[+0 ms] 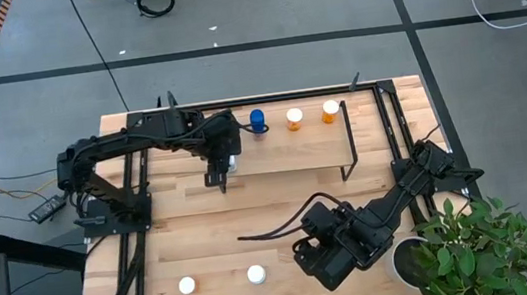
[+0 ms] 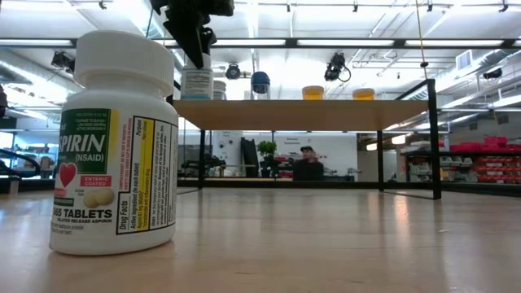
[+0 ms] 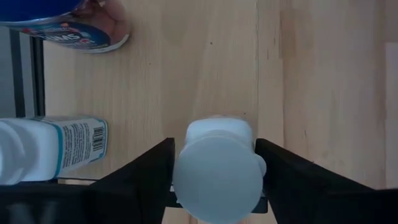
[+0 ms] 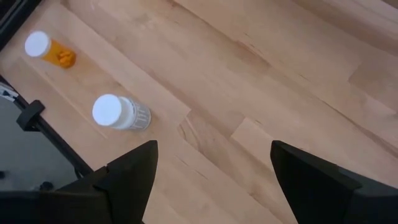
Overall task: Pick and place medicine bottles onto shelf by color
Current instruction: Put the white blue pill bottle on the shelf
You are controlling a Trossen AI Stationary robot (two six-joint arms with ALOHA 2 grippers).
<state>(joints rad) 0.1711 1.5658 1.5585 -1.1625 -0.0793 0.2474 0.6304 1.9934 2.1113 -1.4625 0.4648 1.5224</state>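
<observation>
The shelf (image 1: 295, 154) stands at the table's far side. On it are a blue bottle (image 1: 257, 120) and two orange bottles (image 1: 294, 118) (image 1: 330, 110). My left gripper (image 1: 218, 171) reaches down over the shelf's left part, open, its fingers on either side of a white bottle (image 3: 217, 174) that stands upright on the board. Another white bottle (image 3: 50, 149) stands beside it. Two white-capped bottles (image 1: 187, 286) (image 1: 256, 274) stand on the table near its front edge. My right gripper (image 1: 309, 258) hovers open to their right, holding nothing. My left gripper comes from above, slanting down, with one finger (image 3: 149, 177) on each side of the white bottle's cap (image 3: 214, 180). The bottle stands upright on the shelf board (image 3: 205, 62). I cannot tell whether the fingers touch it.
A potted green plant (image 1: 482, 247) stands at the table's near right corner, close to my right arm. Black frame rails (image 1: 139, 243) run along the table's left side, and the shelf's thin black legs (image 1: 350, 152) stand at its ends. A large aspirin bottle (image 2: 114, 146) fills the low view's left.
</observation>
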